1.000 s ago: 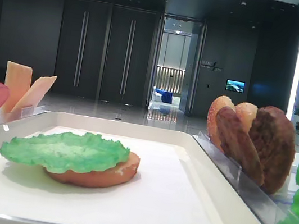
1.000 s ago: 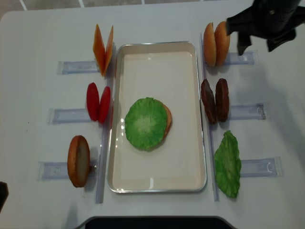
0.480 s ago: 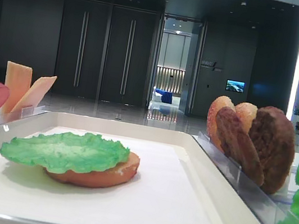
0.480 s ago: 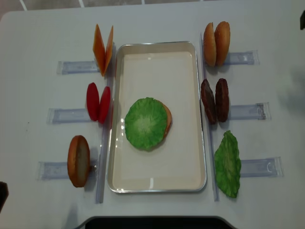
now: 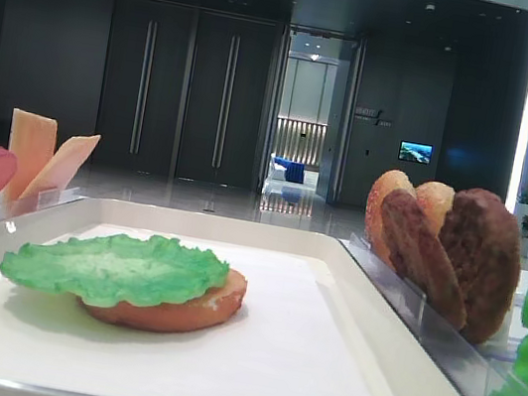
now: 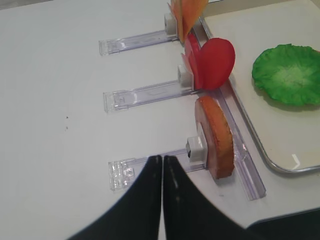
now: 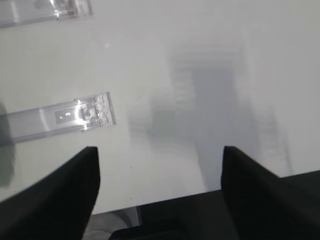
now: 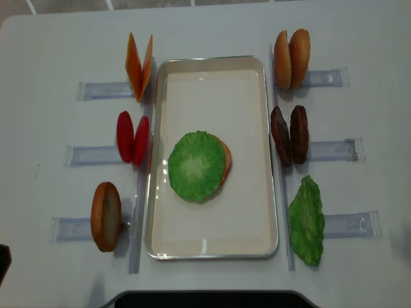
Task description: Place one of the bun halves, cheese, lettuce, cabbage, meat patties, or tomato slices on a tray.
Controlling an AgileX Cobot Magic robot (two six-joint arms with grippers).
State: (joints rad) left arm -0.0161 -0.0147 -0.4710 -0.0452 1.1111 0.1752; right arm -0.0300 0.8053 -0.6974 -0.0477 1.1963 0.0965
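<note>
In the cream tray [image 8: 212,77] a lettuce leaf [image 8: 194,165] lies flat on a bun half [image 8: 225,159]; both also show in the low view, the lettuce [image 5: 117,267] over the bun half [image 5: 175,313]. Left of the tray stand cheese [image 8: 139,64], tomato slices [image 8: 132,137] and a bun half [image 8: 106,215]. Right of it stand bun halves [image 8: 291,58], meat patties [image 8: 289,135] and another lettuce leaf [image 8: 307,219]. Cabbage is out of view. My left gripper [image 6: 162,157] is shut and empty beside the left bun half [image 6: 215,137]. My right gripper [image 7: 160,150] is open over bare table.
Clear plastic holders [image 8: 334,149] lie along both sides of the tray. One holder end [image 7: 65,117] lies left of the right gripper. A dark edge [image 8: 205,299] runs along the table's front. The white table [image 8: 51,115] spreads beyond the holders.
The right arm has withdrawn from the top right of the overhead view and is now out of it. The food, the tray and the left gripper have not moved.
</note>
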